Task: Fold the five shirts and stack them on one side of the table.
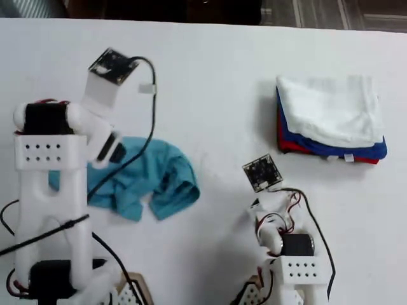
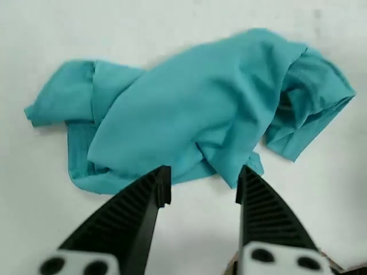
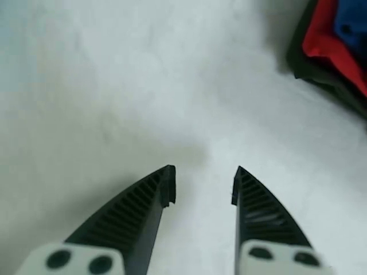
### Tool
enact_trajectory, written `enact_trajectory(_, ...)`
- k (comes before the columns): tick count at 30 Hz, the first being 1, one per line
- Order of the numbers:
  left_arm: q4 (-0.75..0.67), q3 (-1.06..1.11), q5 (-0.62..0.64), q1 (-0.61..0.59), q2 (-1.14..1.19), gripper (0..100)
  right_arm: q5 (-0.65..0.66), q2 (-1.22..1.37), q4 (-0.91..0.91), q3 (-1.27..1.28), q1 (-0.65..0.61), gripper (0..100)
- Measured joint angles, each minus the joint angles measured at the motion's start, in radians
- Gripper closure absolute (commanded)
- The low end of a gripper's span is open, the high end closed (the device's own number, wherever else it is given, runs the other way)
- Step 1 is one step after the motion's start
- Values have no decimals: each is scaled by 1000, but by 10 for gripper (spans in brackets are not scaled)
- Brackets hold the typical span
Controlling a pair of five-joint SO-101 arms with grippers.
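Currently one teal shirt (image 1: 156,175) lies crumpled and unfolded at the left of the surface (image 1: 210,70). The folded stack (image 1: 331,117) sits far right, with white on top, then blue and red, and a dark layer under those in the right wrist view. Judgement: four of five are done, and the teal one is left to fold and stack. The left gripper (image 2: 203,177) hangs over the shirt's edge, fingers open and empty. The right gripper (image 3: 203,177) is over bare surface short of the stack, fingers open and empty.
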Motion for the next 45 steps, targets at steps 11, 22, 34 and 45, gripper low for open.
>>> enact_trajectory(11,-311,641,-49,-43,0,798,0,0,0,0,-5,836)
enact_trajectory(22,-539,855,-49,9,0,798,0,0,0,0,-5,836)
enact_trajectory(34,-750,881,-287,-247,0,974,0,0,0,0,-6,836)
enact_trajectory(45,-778,727,-307,-497,0,972,0,0,0,0,-6,836)
